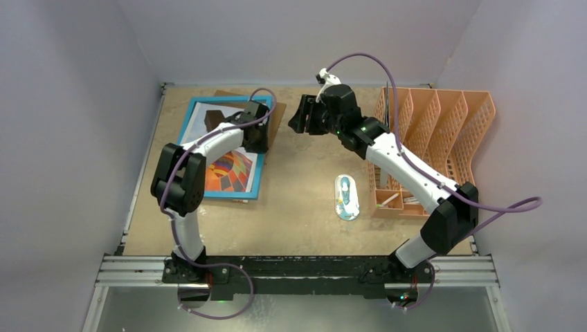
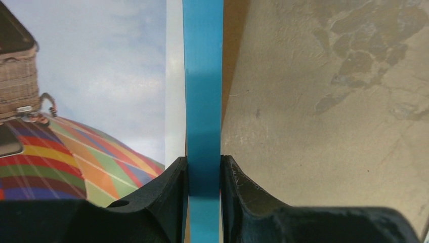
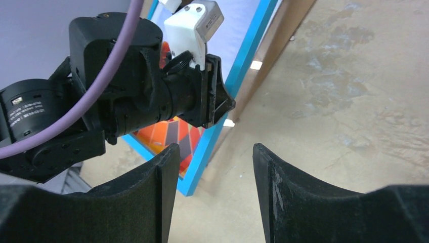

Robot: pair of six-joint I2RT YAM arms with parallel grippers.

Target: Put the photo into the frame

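The frame (image 1: pixel 259 174), blue-bordered, lies flat at the back left of the table with the photo (image 1: pixel 232 169) of a colourful hot-air balloon showing inside it. My left gripper (image 1: pixel 255 135) is shut on the frame's right border. In the left wrist view that blue border (image 2: pixel 203 76) runs straight between the two fingers, both pressing it, with the photo (image 2: pixel 101 76) to the left. My right gripper (image 1: pixel 299 116) hovers open just right of the frame, holding nothing. Its wrist view looks past its open fingers (image 3: pixel 215 152) at the frame (image 3: pixel 248 55), the photo (image 3: pixel 172 132) and the left gripper (image 3: pixel 217 101).
A brown backing board (image 1: pixel 275 119) sticks out from under the frame's top and right sides (image 2: pixel 231 61) (image 3: pixel 283 35). An orange mesh file rack (image 1: pixel 436 131) fills the right side of the table. A small oval blue-and-white object (image 1: pixel 347 197) lies at mid-table.
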